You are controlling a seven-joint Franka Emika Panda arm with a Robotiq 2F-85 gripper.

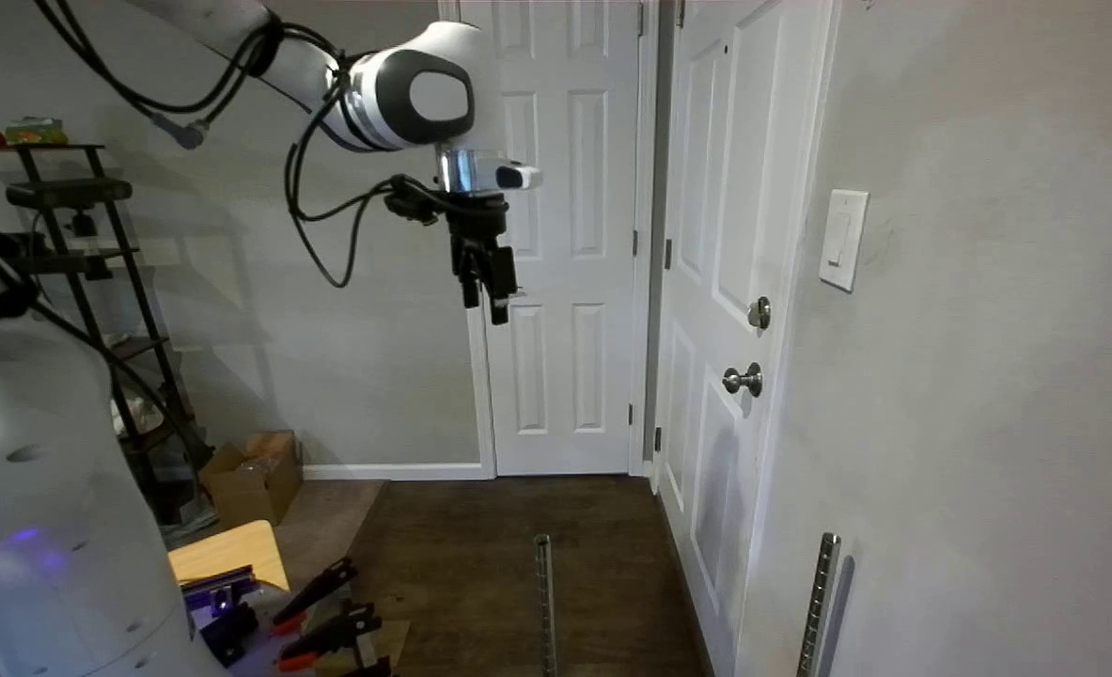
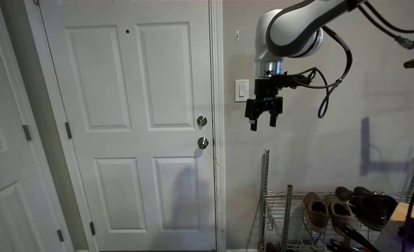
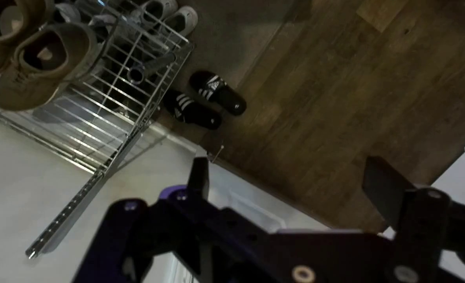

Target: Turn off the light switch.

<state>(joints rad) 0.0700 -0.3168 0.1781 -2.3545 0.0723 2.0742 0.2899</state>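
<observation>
Black two-fingered gripper (image 1: pixel 486 307) hanging well apart from the white upright rectangular plastic light switch (image 1: pixel 843 241)

You are holding the gripper in mid-air at the end of the smooth white robot arm (image 2: pixel 294 29), its black fingers (image 3: pixel 198 179) pointing down. The fingers are standing wide apart, and in the wrist view the dark brown wood-grained floor (image 3: pixel 334 110) is showing through the gap between them.

The switch is sitting on the pale grey wall (image 1: pixel 988 376), just beside the white door frame (image 2: pixel 218 140). On the white panelled door (image 2: pixel 140 140), the round silver deadbolt (image 2: pixel 202 121) and, beneath it, the round silver knob (image 2: pixel 203 143) are showing lower than the switch in both exterior views. Which way the flat white paddle (image 2: pixel 241 91) on the switch is tipping, you are not able to tell at this size. In an exterior view, a wide stretch of air is lying between the gripper and the wall that is carrying the switch.

Beneath the arm, a silver wire rack (image 2: pixel 287 217) is standing beside the wall and carrying a pair of brown shoes (image 2: pixel 318 222) and a pair of black shoes (image 2: pixel 369 215). In the wrist view, a pair of black, white-striped slides (image 3: pixel 230 100) is lying on the floor near the rack. A looped black cable (image 2: pixel 348 57) is hanging beside the arm.
</observation>
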